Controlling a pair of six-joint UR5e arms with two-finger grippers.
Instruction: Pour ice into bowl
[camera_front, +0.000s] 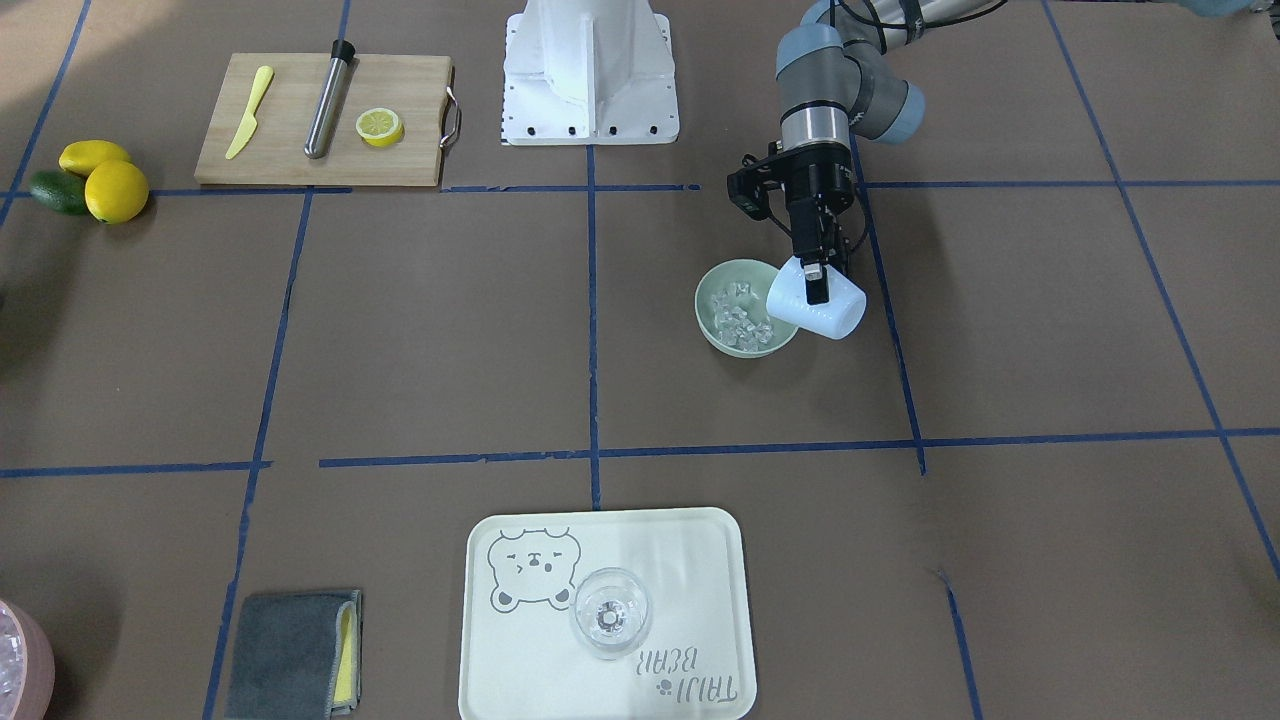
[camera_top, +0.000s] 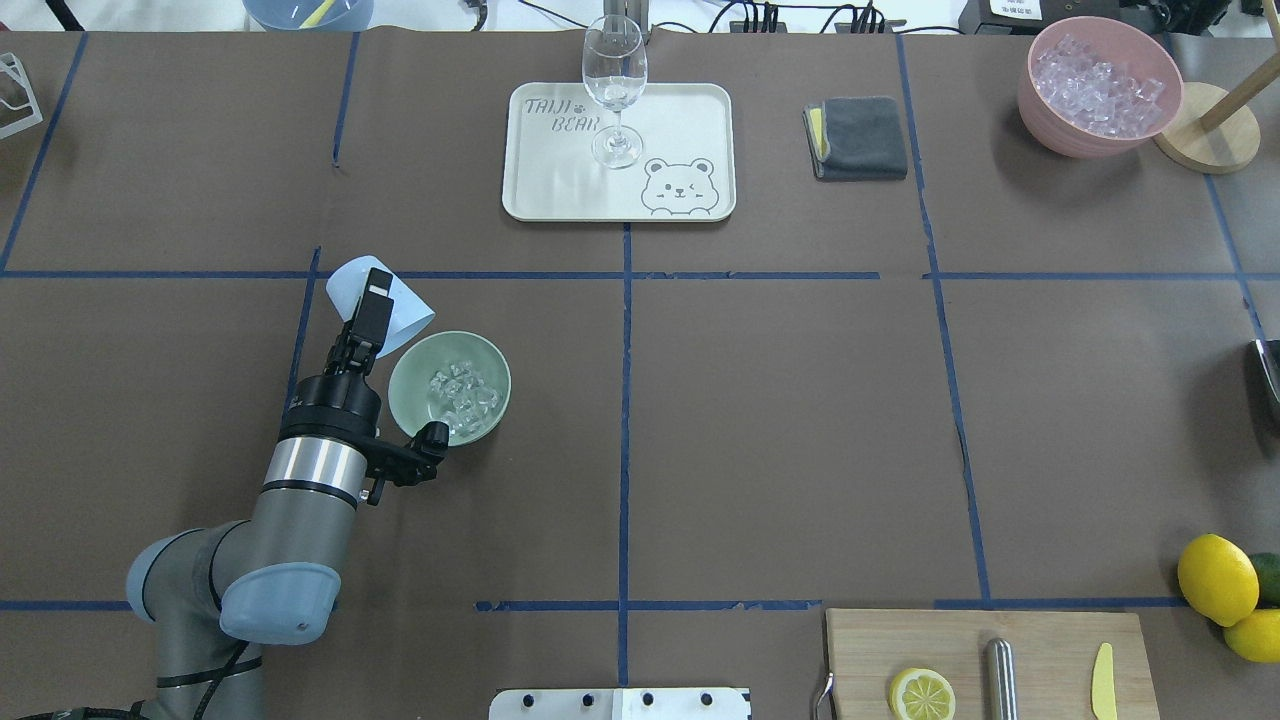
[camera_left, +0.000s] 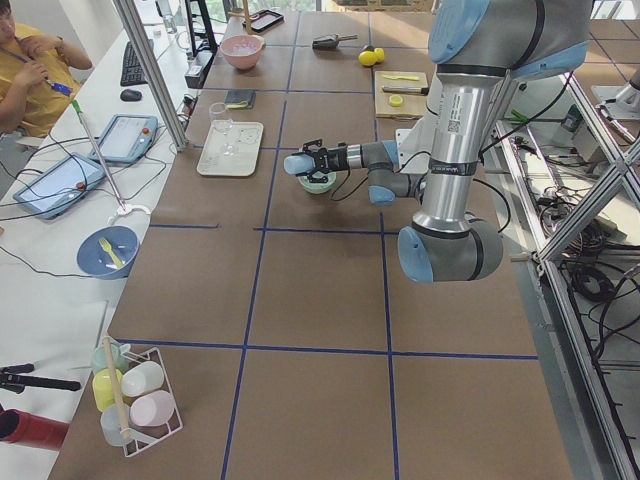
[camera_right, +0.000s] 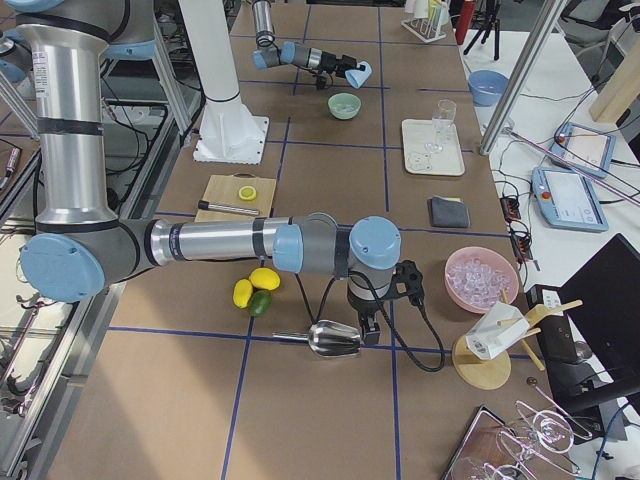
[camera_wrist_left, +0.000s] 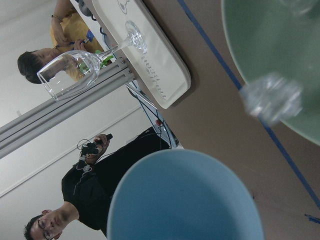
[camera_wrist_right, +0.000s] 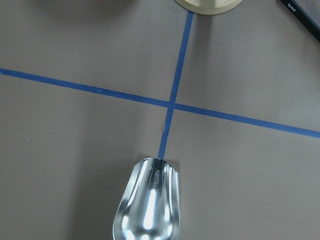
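Observation:
My left gripper (camera_front: 815, 285) is shut on a pale blue cup (camera_front: 835, 315) and holds it tipped on its side, mouth toward the mint-green bowl (camera_front: 706, 300), just above the bowl's rim. Several clear ice cubes (camera_front: 740, 318) lie in the bowl. In the overhead view the gripper (camera_top: 372, 300) grips the cup (camera_top: 408, 318) at the left far edge of the bowl (camera_top: 402, 385), with ice (camera_top: 460, 392) inside. The left wrist view shows the cup's rim (camera_wrist_left: 185, 200), the bowl (camera_wrist_left: 280, 55) and one blurred cube (camera_wrist_left: 271, 97) in the air. My right gripper (camera_right: 368, 325) is above a metal scoop (camera_wrist_right: 147, 205); I cannot tell if it is shut.
A white tray (camera_top: 690, 110) with a wine glass (camera_top: 613, 85) stands at the far middle. Beside it lie a grey cloth (camera_top: 858, 137) and a pink container of ice (camera_top: 1095, 85). A cutting board (camera_top: 1040, 640) with a lemon half, and whole lemons (camera_top: 1215, 578), are near right.

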